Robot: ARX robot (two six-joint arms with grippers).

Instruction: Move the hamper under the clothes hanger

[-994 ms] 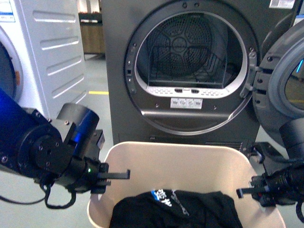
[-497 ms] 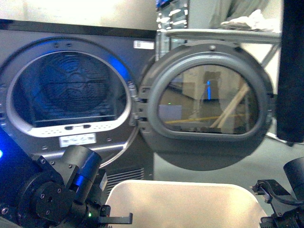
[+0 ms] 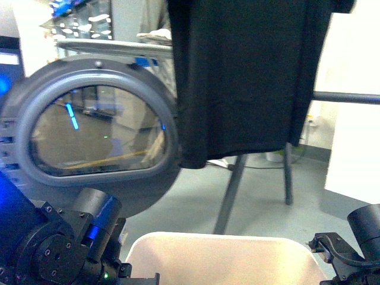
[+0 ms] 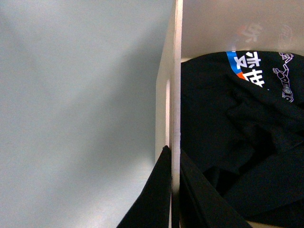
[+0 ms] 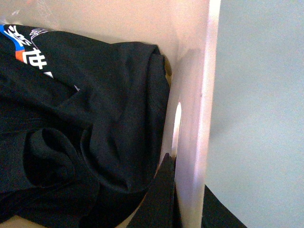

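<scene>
1. Left claw (image 4: 174, 159) and right claw (image 5: 187, 178) each clamp one wall of the hamper (image 3: 219, 261), which sits between them.
2. Ahead of the claws, open floor (image 3: 267, 208) lies before the clothes hanger (image 3: 350, 98).
3. The front view cuts off both claw tips.

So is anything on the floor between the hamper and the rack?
Nothing visible. Bare floor runs from the hamper to the legs of the rack. The open dryer door sits off to the left, and a black garment hangs above.
</scene>
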